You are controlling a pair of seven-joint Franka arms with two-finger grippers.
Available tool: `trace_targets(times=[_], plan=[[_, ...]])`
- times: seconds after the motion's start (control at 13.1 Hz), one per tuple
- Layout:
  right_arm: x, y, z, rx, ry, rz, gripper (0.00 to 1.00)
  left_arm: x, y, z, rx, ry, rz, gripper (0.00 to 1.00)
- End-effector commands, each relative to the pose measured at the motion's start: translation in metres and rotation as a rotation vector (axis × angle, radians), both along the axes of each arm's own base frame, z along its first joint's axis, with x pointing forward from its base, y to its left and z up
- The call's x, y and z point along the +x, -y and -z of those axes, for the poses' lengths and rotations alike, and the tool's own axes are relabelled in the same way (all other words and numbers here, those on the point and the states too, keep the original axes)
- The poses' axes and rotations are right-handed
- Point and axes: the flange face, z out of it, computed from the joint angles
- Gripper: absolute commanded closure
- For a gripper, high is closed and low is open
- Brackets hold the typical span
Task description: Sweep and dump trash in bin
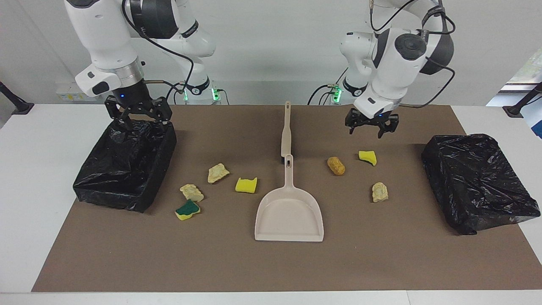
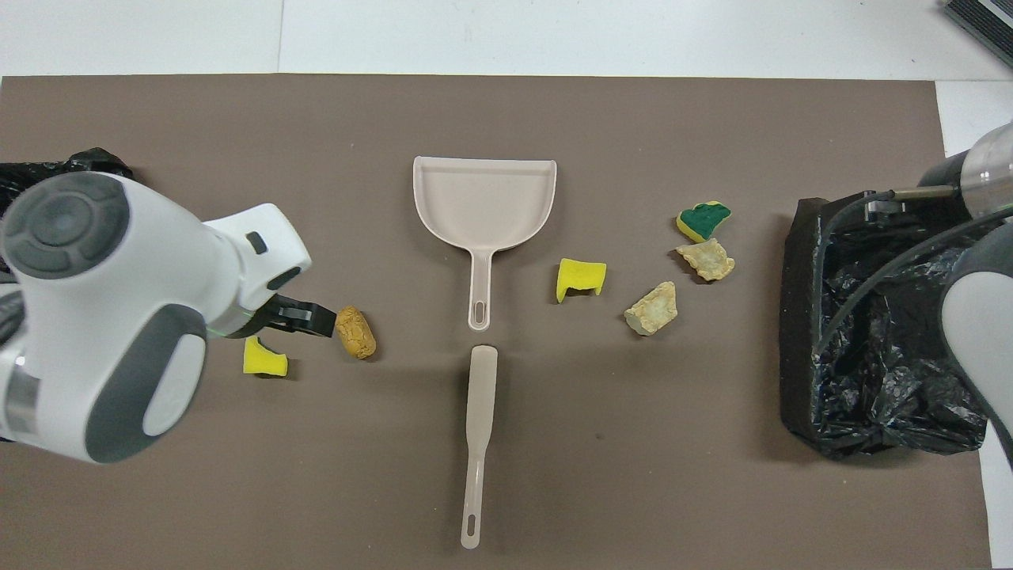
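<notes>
Black left hand [image 1: 371,126], fingers apart, empty, over yellow sponge bit [image 1: 367,157]; right hand [image 1: 137,115], spread, at bin [image 1: 127,169] rim's twelve o'clock.

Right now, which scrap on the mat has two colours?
The green-and-yellow sponge, lying beside a beige chunk near the open bin; the other scraps are single-coloured.

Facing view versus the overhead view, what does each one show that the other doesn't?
Only the facing view shows one beige chunk and the black-bagged box whole. Only the overhead view shows a gap between the brush and the dustpan. Both show the other six scraps.
</notes>
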Motion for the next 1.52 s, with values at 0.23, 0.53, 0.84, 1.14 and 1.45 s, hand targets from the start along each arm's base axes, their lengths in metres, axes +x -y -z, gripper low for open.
trace_targets(times=[0.23, 0.53, 0.84, 1.14, 1.45], plan=[[0.031, -0.121, 0.055, 0.014, -0.002, -0.093, 0.00, -0.084, 0.102, 0.063, 0.002, 0.007, 0.007, 0.00], [0.069, -0.229, 0.097, 0.053, 0.064, -0.040, 0.00, -0.150, 0.149, 0.113, -0.039, 0.061, 0.026, 0.00], [0.062, -0.275, 0.122, 0.054, 0.079, -0.100, 0.00, -0.211, 0.180, 0.136, -0.053, 0.070, 0.067, 0.00], [0.057, -0.282, 0.126, 0.073, 0.066, -0.106, 0.00, -0.247, 0.175, 0.139, -0.052, 0.071, 0.078, 0.00], [0.040, -0.325, 0.182, 0.015, -0.001, -0.178, 0.00, -0.257, 0.168, 0.142, -0.057, 0.076, 0.070, 0.28]])
